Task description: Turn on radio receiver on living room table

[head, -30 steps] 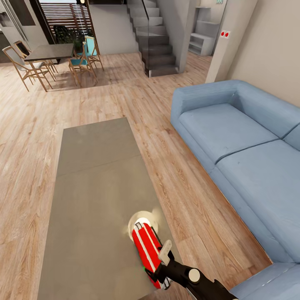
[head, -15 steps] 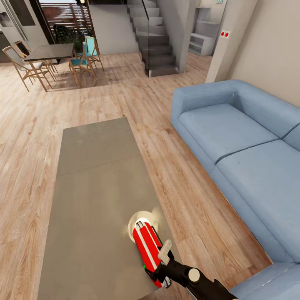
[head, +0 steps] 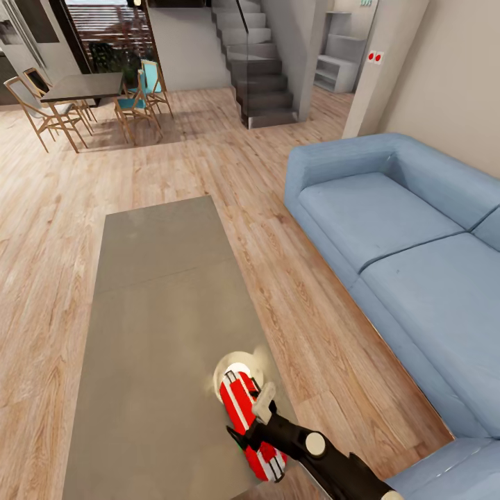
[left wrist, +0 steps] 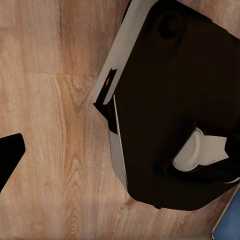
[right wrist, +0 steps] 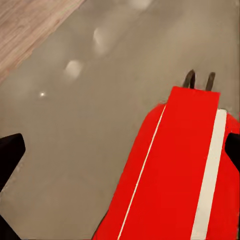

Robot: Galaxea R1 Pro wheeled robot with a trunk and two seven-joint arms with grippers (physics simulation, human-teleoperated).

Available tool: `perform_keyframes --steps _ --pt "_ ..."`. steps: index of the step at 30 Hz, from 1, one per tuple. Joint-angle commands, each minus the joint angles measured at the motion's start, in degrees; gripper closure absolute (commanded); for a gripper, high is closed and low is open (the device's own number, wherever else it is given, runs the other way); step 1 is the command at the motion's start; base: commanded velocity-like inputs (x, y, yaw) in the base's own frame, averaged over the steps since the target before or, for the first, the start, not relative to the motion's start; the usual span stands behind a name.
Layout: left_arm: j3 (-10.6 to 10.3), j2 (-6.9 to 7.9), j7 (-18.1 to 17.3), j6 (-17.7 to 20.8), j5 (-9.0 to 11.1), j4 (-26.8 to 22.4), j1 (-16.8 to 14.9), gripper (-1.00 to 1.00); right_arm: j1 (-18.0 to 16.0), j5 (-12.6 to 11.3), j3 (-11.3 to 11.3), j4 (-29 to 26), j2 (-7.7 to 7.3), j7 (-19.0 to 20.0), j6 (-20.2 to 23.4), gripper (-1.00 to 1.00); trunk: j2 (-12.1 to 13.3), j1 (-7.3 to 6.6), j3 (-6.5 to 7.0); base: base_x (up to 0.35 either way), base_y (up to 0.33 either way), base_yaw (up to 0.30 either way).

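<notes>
The red radio receiver (head: 244,417), white-striped, lies on the grey-taupe table (head: 160,305) near its front right corner, with a pale round glow at its far end. My right gripper (head: 248,422) hangs over the radio's middle and is open, a dark finger on one side and a dark finger on the other. In the right wrist view the radio (right wrist: 175,175) lies close below, with dark fingertips (right wrist: 9,155) at both edges of the picture. My left gripper (left wrist: 120,155) points down at the wood floor and my own dark base (left wrist: 170,100); one fingertip (left wrist: 9,155) shows.
A light-blue sofa (head: 410,264) runs along the right, with a strip of plank floor (head: 298,292) between it and the table. Far back left stand a dark dining table (head: 83,87) with wooden chairs, and stairs (head: 257,62).
My right gripper has shifted left and a little forward, from the radio's right side to across its top. The radio and the camera have stayed put.
</notes>
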Motion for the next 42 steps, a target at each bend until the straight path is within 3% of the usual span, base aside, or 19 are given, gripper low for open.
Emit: perform_keyframes --steps 1,6,14,17,18,23,26,32,38,42 --pt "0.0 0.01 0.0 0.0 0.0 0.0 0.0 -1.00 0.1 0.0 0.0 -1.2 -0.04 0.0 0.1 -1.00 0.0 0.00 0.00 0.000 0.000 0.000" --pt "0.0 -0.02 0.0 0.0 0.0 0.0 0.0 -1.00 1.4 0.0 0.0 -4.8 -0.58 0.0 0.4 -1.00 0.0 0.00 0.00 0.000 0.000 0.000" --pt "-0.1 -0.13 0.0 0.0 0.0 0.1 0.0 -1.00 6.0 2.0 0.0 -14.7 -3.50 -0.2 4.5 -1.00 0.0 0.00 0.00 0.000 0.000 0.000" --pt "-0.1 -0.15 0.0 -0.1 0.0 0.1 0.0 -1.00 8.9 3.0 -0.1 -21.2 -5.16 -1.0 7.3 -1.00 0.0 0.00 0.00 0.000 0.000 0.000" --pt "0.0 -0.16 0.0 -0.1 -0.2 0.1 0.0 -1.00 9.8 3.2 -0.1 -24.5 -6.61 -2.7 8.7 -1.00 0.0 0.00 0.00 0.000 0.000 0.000" --pt "0.0 -0.14 0.0 -0.1 -0.5 0.1 0.0 -1.00 10.9 3.2 0.0 -30.6 -9.39 -4.8 9.6 -1.00 0.0 0.00 0.00 0.000 0.000 0.000" --pt "0.0 -0.09 0.0 -0.1 -0.5 0.1 0.0 -1.00 12.4 3.1 0.1 -35.4 -11.91 -5.2 10.1 -1.00 0.0 0.00 0.00 0.000 0.000 0.000" --pt "0.0 -0.07 0.0 -0.1 -0.5 0.1 0.0 -1.00 14.0 3.0 0.1 -38.8 -14.33 -5.6 15.5 -1.00 0.0 0.00 0.00 0.000 0.000 0.000" --pt "0.0 -0.14 0.0 -0.1 -0.5 0.1 0.0 -1.00 14.2 2.4 -0.1 -39.1 -17.53 -6.7 16.9 -1.00 0.0 0.00 0.00 0.000 0.000 0.000" --pt "0.0 -0.15 0.0 -0.1 -0.5 0.1 0.0 -1.00 14.2 2.1 -1.8 -38.8 -19.71 -7.3 17.1 -1.00 0.0 0.00 0.00 0.000 0.000 0.000"
